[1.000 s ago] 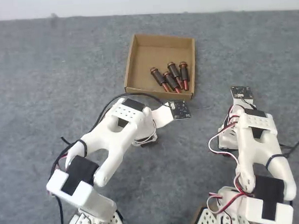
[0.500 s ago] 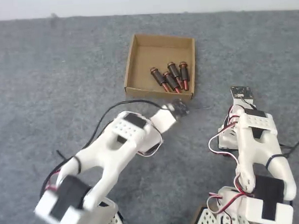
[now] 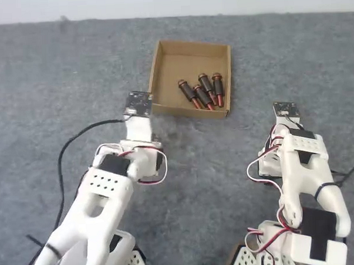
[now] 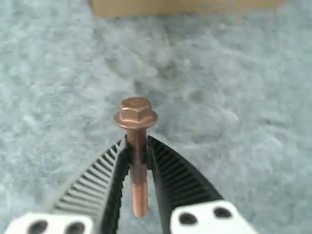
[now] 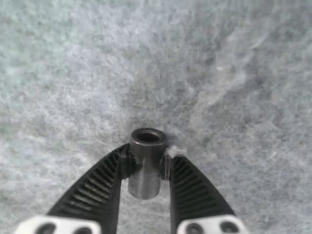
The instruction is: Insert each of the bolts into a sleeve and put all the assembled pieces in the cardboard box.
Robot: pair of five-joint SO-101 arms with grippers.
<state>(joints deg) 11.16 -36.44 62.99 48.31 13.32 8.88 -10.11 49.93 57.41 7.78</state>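
**High view.** The cardboard box sits on the grey felt surface. Four assembled pieces lie side by side against its right wall. My left arm is stretched toward the box's near left corner. My right arm stands well apart from it, to the right of the box.

**Left wrist view.** My left claw pinches a copper-coloured hex-flange bolt by the shank. The head stands clear beyond the tips, and the plain end points back toward my wrist. The bolt hangs above the felt, with the box edge near at hand.

**Right wrist view.** My right claw pinches a dark cylindrical sleeve by its round wall, with the bore open at the far end. The sleeve sits low over the felt. I cannot tell whether it touches.

**Hazards, as I judge them.**
- Only a narrow part of the shank is gripped, so any side push at the sleeve's mouth could pivot the bolt between my ribbed pads.
- The bolt's insertion end faces my own palm, so presenting it to the bore calls for awkward wrist turns, and the two claws may collide.
- The sleeve's curved wall could roll or squirt out under axial pressure.
- A bolt that enters tilted would jam at the rim.
- This bolt is near the box and must not be released there without its sleeve.
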